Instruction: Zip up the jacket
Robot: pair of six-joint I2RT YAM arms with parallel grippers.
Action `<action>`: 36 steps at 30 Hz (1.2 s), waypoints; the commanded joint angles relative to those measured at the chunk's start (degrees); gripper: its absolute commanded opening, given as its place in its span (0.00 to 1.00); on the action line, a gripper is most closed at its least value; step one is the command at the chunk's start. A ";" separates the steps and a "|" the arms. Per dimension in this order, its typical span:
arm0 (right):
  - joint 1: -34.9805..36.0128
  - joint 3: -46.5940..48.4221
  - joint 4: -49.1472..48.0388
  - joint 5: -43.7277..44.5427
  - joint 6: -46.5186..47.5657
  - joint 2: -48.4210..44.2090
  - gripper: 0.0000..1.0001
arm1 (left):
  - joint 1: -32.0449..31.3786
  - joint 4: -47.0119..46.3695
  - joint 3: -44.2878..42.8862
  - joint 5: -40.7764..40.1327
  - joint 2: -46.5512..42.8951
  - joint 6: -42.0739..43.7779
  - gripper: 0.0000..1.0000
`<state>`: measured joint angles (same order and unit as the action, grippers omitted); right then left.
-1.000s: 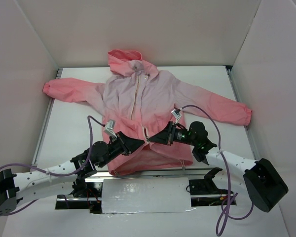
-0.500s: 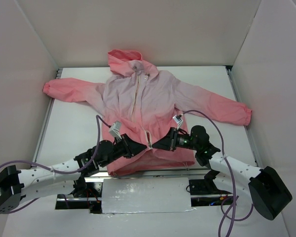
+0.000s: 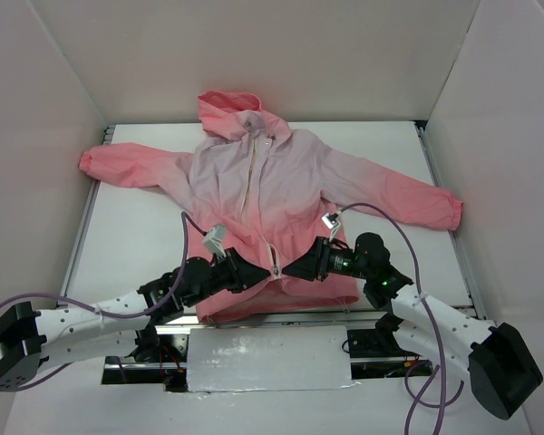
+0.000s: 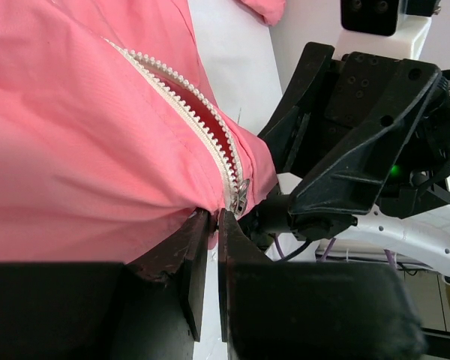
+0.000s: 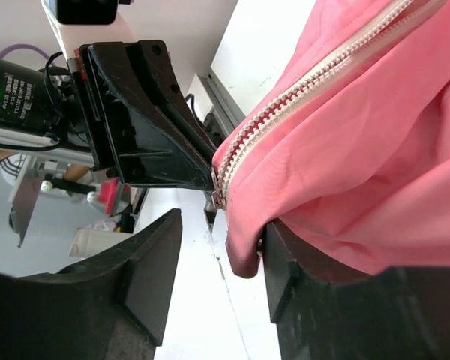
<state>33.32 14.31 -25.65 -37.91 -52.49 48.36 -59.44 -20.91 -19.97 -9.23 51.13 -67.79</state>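
Observation:
The coral-pink jacket (image 3: 290,181) lies flat on the table, hood at the far end and sleeves spread. Its cream zipper (image 3: 250,181) runs down the middle. Both grippers meet at the zipper's lower end on the hem. My left gripper (image 3: 265,272) is shut, pinching the hem fabric (image 4: 210,214) just left of the zipper slider (image 4: 240,196). My right gripper (image 3: 288,270) is open. In the right wrist view (image 5: 221,240) a fold of hem (image 5: 244,255) hangs between its fingers, against the right finger (image 5: 281,270). The slider (image 5: 217,196) sits just above. The teeth (image 4: 202,120) stand apart above the slider.
White walls enclose the table on three sides. A metal rail (image 3: 281,317) and a silvery plate (image 3: 267,358) run along the near edge between the arm bases. Purple cables (image 3: 408,263) loop off both arms. The right sleeve cuff (image 3: 449,210) lies near the right wall.
Both grippers have moved a little toward the near edge, and the jacket's hem at the zipper has come with them. The right arm's elbow has swung out to the right.

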 commanded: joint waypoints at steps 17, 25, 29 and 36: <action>-0.45 9.43 25.83 12.35 14.17 -11.18 0.73 | 0.03 -2.03 -2.10 1.94 0.28 -0.59 0.00; -0.36 12.15 16.95 -1.54 19.00 -6.35 0.66 | 0.03 -3.09 -2.18 2.82 1.25 -0.50 0.00; -0.36 14.08 17.74 -3.57 21.73 -4.42 0.65 | 0.03 -3.97 -2.01 3.35 1.77 -0.59 0.00; 0.07 13.56 16.34 -4.72 22.96 -0.20 0.63 | 0.03 -4.23 -2.62 3.61 2.48 -0.59 0.00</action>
<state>33.12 26.28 -5.74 -40.71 -31.57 47.09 -59.44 -21.54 -20.08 -6.24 53.41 -67.85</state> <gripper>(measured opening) 0.637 0.196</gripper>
